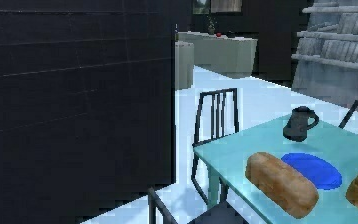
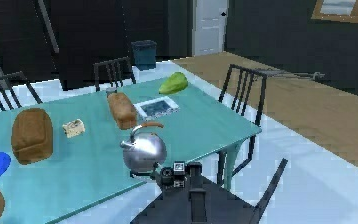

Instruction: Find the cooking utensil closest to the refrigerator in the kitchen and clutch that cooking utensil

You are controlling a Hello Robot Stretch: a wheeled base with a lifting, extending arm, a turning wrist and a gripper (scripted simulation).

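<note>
surface (image 2: 87,172): teal, takes up the arm side view's left and middle; same surface (image 1: 237,150) sits lower right in the forward view
wall panel (image 1: 77,90): dark, left half of the forward view
wood floor (image 2: 317,100): right side of the arm side view; white door (image 2: 209,25) top centre
chair (image 2: 114,70): dark, slatted, at the surface's far edge, upper left of centre; second chair (image 2: 244,92) at its right end
arm (image 2: 199,200): dark bar rising from the bottom edge, just right of centre
bread loaf (image 2: 32,135): lying on the surface, left side; second loaf (image 2: 120,108) further up, left of centre
kettle (image 2: 144,150): task's thing by shape, silver and rounded, standing on the surface near its front edge, lower centre of the arm side view
bin (image 2: 143,52): dark blue, on the floor past the surface, upper centre
green item (image 2: 173,84): lying near the surface's far right corner
flat white-edged item (image 2: 155,107): between the green item and the kettle
blue plate (image 1: 312,168): lower right of the forward view, beside a loaf
dark jug (image 1: 299,123): upright on the surface, just past the plate
gripper (image 2: 159,168): at the arm's far end, just lower right of the kettle in frame; touching or only beside, cannot tell
fingers: state cannot be told; the kettle stands on the surface right at them, so cannot tell whether anything is held
small tan item (image 2: 74,127): between the two loaves
</note>
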